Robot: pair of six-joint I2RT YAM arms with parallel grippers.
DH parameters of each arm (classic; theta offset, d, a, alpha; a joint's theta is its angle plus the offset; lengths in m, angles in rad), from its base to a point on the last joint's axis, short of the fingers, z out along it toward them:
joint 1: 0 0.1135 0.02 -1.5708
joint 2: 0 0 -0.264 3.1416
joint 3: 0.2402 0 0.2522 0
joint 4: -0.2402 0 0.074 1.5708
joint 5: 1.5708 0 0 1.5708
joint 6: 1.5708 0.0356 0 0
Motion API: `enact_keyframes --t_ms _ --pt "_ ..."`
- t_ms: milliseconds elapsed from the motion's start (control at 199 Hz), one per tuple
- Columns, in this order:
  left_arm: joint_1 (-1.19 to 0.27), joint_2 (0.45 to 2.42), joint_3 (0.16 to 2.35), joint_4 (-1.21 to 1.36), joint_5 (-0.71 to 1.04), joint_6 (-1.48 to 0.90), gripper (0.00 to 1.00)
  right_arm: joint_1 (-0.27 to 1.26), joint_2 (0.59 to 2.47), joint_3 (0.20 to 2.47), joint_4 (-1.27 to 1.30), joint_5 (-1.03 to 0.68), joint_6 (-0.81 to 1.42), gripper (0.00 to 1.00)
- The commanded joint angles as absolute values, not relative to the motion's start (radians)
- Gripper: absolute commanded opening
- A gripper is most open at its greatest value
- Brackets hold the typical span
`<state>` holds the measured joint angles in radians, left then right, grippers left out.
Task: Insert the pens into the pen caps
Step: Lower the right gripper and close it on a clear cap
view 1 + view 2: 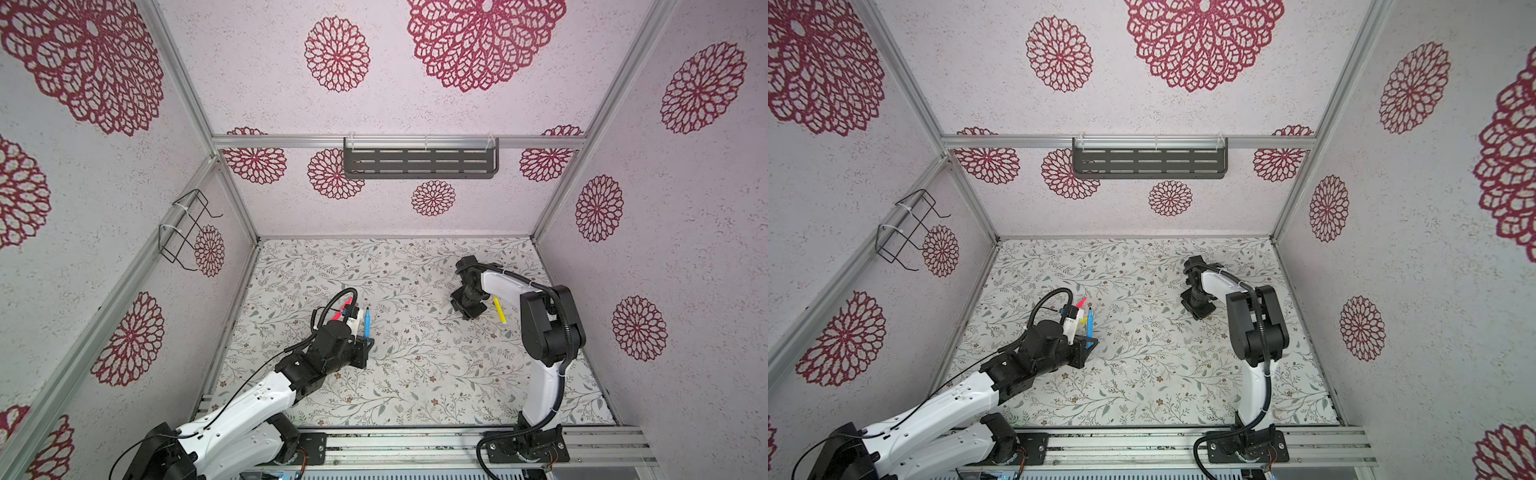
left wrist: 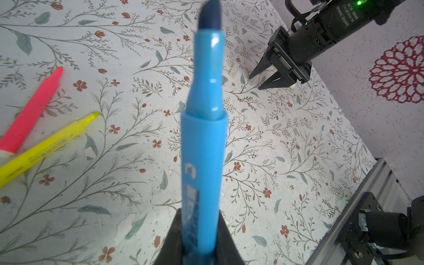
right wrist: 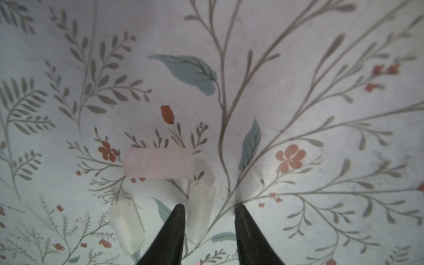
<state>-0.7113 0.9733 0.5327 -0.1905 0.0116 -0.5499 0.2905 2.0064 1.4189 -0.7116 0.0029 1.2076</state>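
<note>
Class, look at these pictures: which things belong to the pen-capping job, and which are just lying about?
Job: blue pen, pink pen, yellow pen, second yellow pen, pinkish cap, whitish cap, another whitish cap.
Lying about: slotted wall shelf, wire rack, floral mat.

Floral mat covers the whole floor.

Red pen lies flat on it. Yellow pen is flat just beside the red pen, tips splayed apart and back ends close. Can't tell if they touch.

Second yellow pen is flat too, well apart from the red pen, far to its right in a top view.

Also well right of the red pen, clustered on their sides:
- pink cap
- white cap, one end at the pink cap's end, touching or nearly
- second white cap, near both, touching neither
</note>
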Motion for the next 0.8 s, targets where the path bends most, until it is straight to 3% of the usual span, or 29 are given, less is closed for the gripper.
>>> enact_keyframes --t_ms 0,587,798 --pt "-0.703 0.954 0.526 -0.183 -0.004 -0.544 0.00 0.293 2.020 1.447 -0.745 0.022 1.226 0.39" --pt "-0.692 0.950 0.535 -0.199 -0.005 -0.532 0.00 0.285 2.066 1.467 -0.780 0.064 1.203 0.32" --pt "-0.690 0.944 0.535 -0.209 -0.006 -0.530 0.00 0.285 2.071 1.441 -0.755 0.059 1.194 0.22"
